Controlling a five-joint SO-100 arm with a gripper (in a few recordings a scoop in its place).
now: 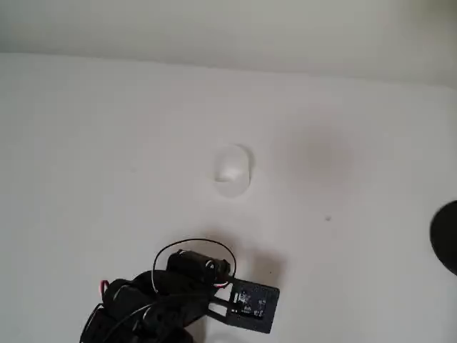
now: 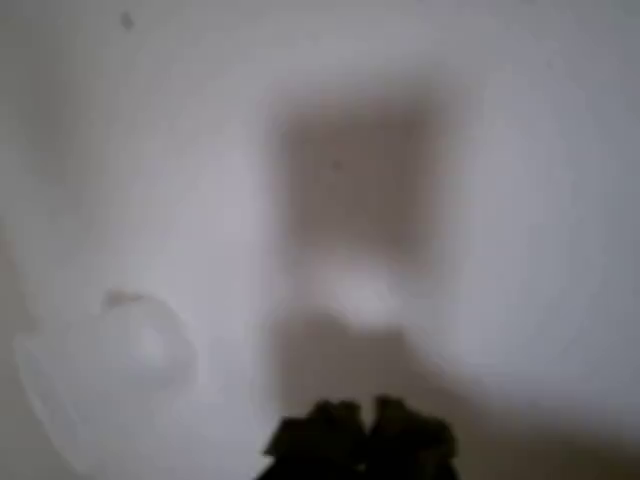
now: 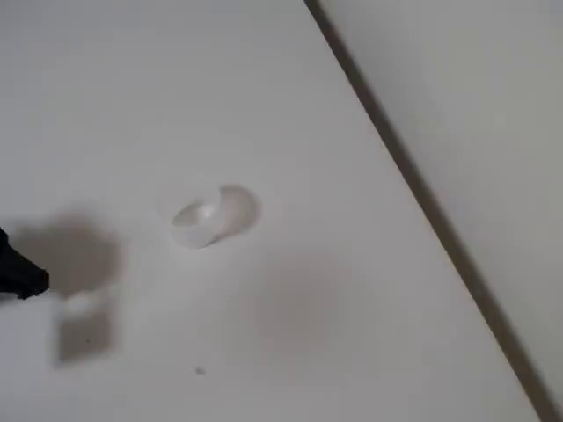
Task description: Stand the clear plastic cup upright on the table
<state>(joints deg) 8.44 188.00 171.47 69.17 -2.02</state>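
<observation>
The clear plastic cup rests on the white table near the middle, and seems to lie on its side. In the fixed view the cup appears as a faint whitish ring with a soft shadow. It is a blurred outline at the lower left of the wrist view. My black arm is at the bottom edge of the overhead view, well short of the cup. The gripper pokes in at the bottom of the wrist view, its two dark tips close together, nothing between them, apart from the cup.
A dark round object sits at the right edge of the overhead view. The table's far edge runs diagonally against a pale wall. A small dark speck lies right of the cup.
</observation>
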